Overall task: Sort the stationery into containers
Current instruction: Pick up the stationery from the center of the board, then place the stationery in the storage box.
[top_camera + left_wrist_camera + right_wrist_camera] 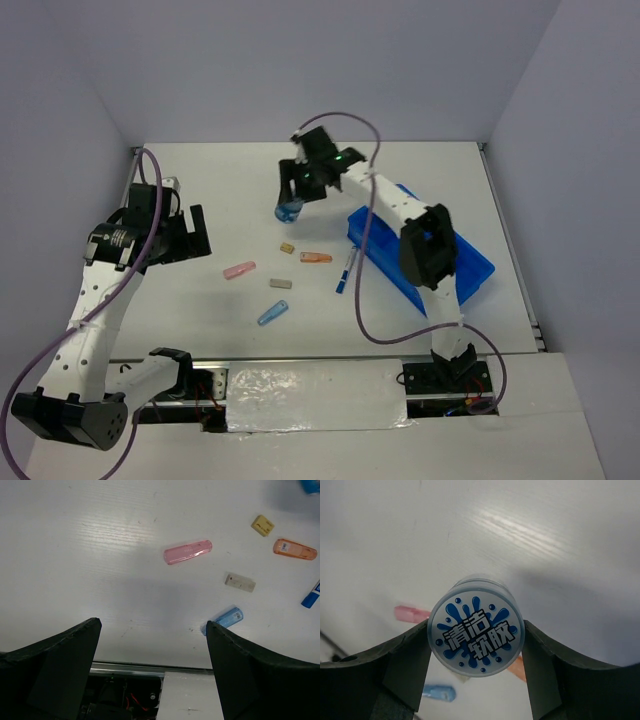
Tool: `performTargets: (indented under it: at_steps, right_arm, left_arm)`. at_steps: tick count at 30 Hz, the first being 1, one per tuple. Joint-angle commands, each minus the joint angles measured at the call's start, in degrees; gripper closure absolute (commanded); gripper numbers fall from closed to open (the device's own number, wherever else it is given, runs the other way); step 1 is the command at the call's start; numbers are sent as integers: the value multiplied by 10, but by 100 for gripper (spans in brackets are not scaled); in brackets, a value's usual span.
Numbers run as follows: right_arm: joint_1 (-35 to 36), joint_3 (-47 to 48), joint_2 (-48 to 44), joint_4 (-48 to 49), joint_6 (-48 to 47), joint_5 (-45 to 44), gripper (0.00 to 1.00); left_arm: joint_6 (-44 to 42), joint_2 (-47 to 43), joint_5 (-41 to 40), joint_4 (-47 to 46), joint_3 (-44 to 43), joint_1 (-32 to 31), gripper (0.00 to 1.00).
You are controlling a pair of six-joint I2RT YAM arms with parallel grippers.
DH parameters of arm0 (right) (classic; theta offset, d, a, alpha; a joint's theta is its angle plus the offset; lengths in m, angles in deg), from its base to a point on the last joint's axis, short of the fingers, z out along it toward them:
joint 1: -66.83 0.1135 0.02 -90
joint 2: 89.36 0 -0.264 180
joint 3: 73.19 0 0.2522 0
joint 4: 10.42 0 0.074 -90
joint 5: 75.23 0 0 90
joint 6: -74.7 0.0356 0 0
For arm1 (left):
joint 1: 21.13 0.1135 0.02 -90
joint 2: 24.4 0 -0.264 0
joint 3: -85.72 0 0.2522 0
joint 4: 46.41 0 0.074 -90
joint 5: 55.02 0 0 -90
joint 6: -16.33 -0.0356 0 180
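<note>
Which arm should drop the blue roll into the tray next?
The right arm. Its jaws grip the blue roll, and the blue tray lies beside it. The left arm has open, empty jaws, farther off.

Tray [478, 268] right, slanted. Roll [289, 210] far centre, upright, in right gripper [476, 645]. Pen [345, 270], orange piece [316, 258], pink piece [239, 270], light-blue piece [273, 313], tan block [287, 247], grey block [280, 283] flat, centre.

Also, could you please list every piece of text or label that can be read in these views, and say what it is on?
"清洁软胶": on the white splash-patterned top of the round blue roll held in the right gripper.
Orange oblong plastic piece: small sticker, too small to read.
White-blue pen: print cut off at the edge, unreadable.
</note>
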Motion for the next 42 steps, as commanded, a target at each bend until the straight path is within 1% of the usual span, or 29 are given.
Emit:
performTargets:
  at_steps: [1,2,4,5,6,8,10,11,13,17,18,21,26,30,38,39,41,42]
  right_arm:
    - [-101,-6,-151,-21,57,123,70]
    - [-145,-42,-188,-52,57,145,70]
    - [-186,-91,-227,-58,48,174,70]
    - [-204,-134,-259,-66,45,190,70]
    - [-238,-167,-271,-71,36,223,70]
    - [-279,-200,-303,-71,28,268,69]
    - [-310,-244,-314,-70,26,297,69]
    - [-339,-259,-321,-60,25,344,69]
    - [-361,-299,-325,-49,23,377,69]
    - [-372,-316,-316,-68,-8,389,68]
    - [-388,-333,-315,-64,-8,397,68]
    - [-397,-364,-307,-28,5,419,67]
    - [-397,-346,-275,-35,-5,412,67]
    - [-397,-340,-253,-32,-1,421,62]
    - [-397,-314,-218,-45,-3,405,57]
    - [-397,-312,-214,-48,-5,405,53]
    - [-397,-313,-211,-52,-8,400,50]
    - [-397,-315,-212,-51,-9,400,47]
  left_arm:
    - [-18,-6,30,-30,-3,3,1]
    - [-17,-5,36,-33,0,3,1]
    - [-16,-6,40,-41,1,3,1]
    - [-17,-6,42,-42,2,3,1]
    - [-17,-4,44,-47,2,3,1]
    - [-19,-1,47,-49,1,3,1]
    - [-19,8,52,-50,-1,4,1]
    - [-20,13,59,-50,-5,4,1]
    - [-19,18,65,-50,-11,4,1]
    - [-17,24,71,-53,-23,3,1]
    - [-17,25,71,-52,-24,4,1]
    - [-17,22,71,-49,-19,3,1]
    - [-12,9,72,-49,-4,4,1]
    - [-10,2,71,-49,6,4,1]
    - [-9,-4,66,-46,7,4,1]
    - [-8,-4,68,-45,7,4,1]
    - [-7,-5,74,-46,5,3,1]
    - [-5,-6,75,-48,4,4,1]
